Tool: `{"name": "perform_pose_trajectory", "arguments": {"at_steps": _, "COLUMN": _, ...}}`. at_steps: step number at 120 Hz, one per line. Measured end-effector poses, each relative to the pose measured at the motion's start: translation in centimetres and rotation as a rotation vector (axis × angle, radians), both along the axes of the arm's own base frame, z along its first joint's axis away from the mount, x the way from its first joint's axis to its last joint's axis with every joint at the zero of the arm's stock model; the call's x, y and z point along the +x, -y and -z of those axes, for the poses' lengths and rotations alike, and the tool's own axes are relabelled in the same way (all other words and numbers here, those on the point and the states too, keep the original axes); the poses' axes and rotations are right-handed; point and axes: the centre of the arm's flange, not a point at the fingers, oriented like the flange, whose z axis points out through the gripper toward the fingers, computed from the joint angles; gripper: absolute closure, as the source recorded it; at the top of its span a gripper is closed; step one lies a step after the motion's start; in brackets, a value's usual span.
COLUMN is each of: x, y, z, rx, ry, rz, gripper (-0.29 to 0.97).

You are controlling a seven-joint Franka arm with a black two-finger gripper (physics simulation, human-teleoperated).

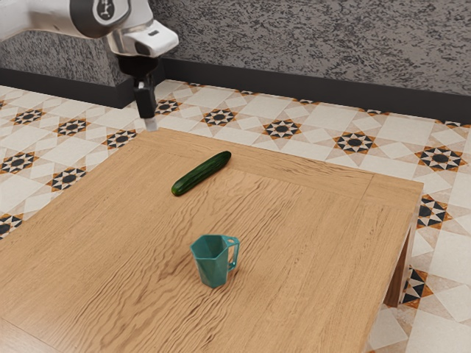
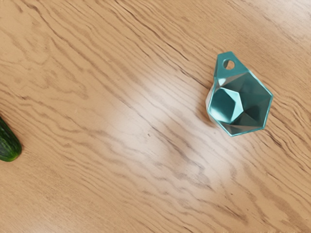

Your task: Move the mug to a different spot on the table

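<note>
Hovering high above table (image 1: pixel 316 220), end effector (image 1: pixel 149 119) empty, opening indiscernible; mug (image 1: pixel 213 265) upright.

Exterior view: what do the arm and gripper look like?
The arm has smooth white rounded shells with a dark circular joint cap. A white hand block carries the black gripper, narrow and ending in a pale tip.

A teal mug (image 1: pixel 213 261) with faceted, angular sides stands upright and empty on the wooden table (image 1: pixel 309 220) — handle turned toward the exterior view's right — roughly mid-table, a little nearer the front edge.
</note>
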Motion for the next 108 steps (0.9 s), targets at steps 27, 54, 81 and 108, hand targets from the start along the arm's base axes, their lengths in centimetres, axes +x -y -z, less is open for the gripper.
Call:
{"name": "perform_pose_trajectory", "arguments": {"at_steps": 27, "x": 0.2, "y": -0.1, "z": 0.7, "rx": 0.001, "ry": -0.014, "rz": 0.039, "gripper": 0.0}}
{"name": "perform_pose_trajectory", "arguments": {"at_steps": 54, "x": 0.9, "y": 5.3, "z": 6.5, "rx": -0.08, "ry": -0.119, "rz": 0.05, "gripper": 0.0}}
{"name": "perform_pose_trajectory", "arguments": {"at_steps": 81, "x": 1.4, "y": 9.2, "z": 15.4, "rx": -0.095, "ry": -0.172, "rz": -0.05, "gripper": 0.0}}
{"name": "perform_pose_trajectory", "arguments": {"at_steps": 108, "x": 2.7, "y": 10.0, "z": 20.9, "rx": -0.088, "ry": -0.178, "rz": -0.154, "gripper": 0.0}}
